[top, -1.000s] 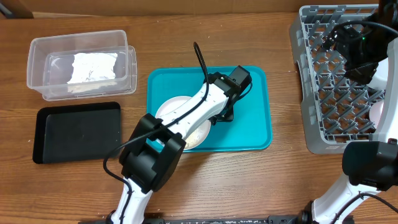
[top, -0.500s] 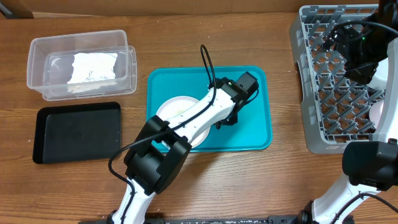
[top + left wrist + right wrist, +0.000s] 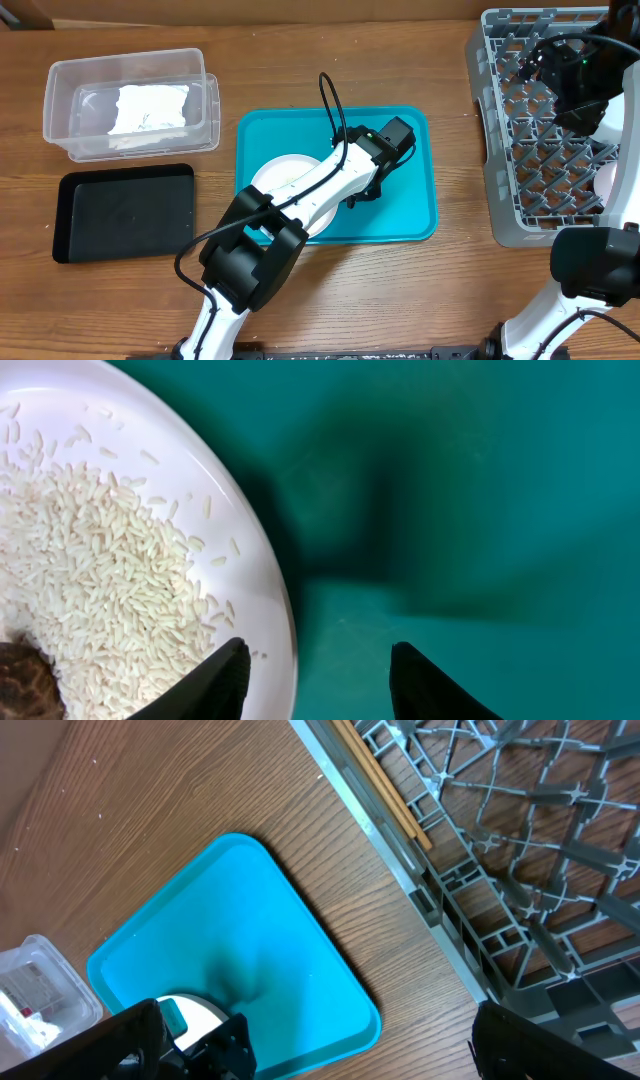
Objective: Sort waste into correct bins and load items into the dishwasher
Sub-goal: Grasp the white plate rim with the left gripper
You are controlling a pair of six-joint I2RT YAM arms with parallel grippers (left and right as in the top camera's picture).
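A round white plate point(image 3: 150, 480) holding loose white rice point(image 3: 100, 580) and a brown food lump point(image 3: 20, 680) lies on the teal tray point(image 3: 480, 490). My left gripper point(image 3: 318, 675) hangs low over the plate's right rim, open, with one finger above the rice side and the other above the teal tray. From overhead, the left gripper point(image 3: 366, 188) sits at the tray's middle right. My right gripper point(image 3: 315, 1020) is wide open and empty, high above the left edge of the grey dish rack point(image 3: 540, 165). Wooden chopsticks point(image 3: 385, 785) lie in the rack. A crumpled napkin point(image 3: 150, 108) lies in the clear tub point(image 3: 60, 110).
The flat black tray point(image 3: 125, 212) sits at the front left, below the clear tub. Something white point(image 3: 607, 182) rests at the rack's right side. The left arm stretches diagonally across the teal tray and hides part of the plate.
My left gripper has barely moved at the plate's right rim, and its jaws have narrowed a little. The right arm has not moved.
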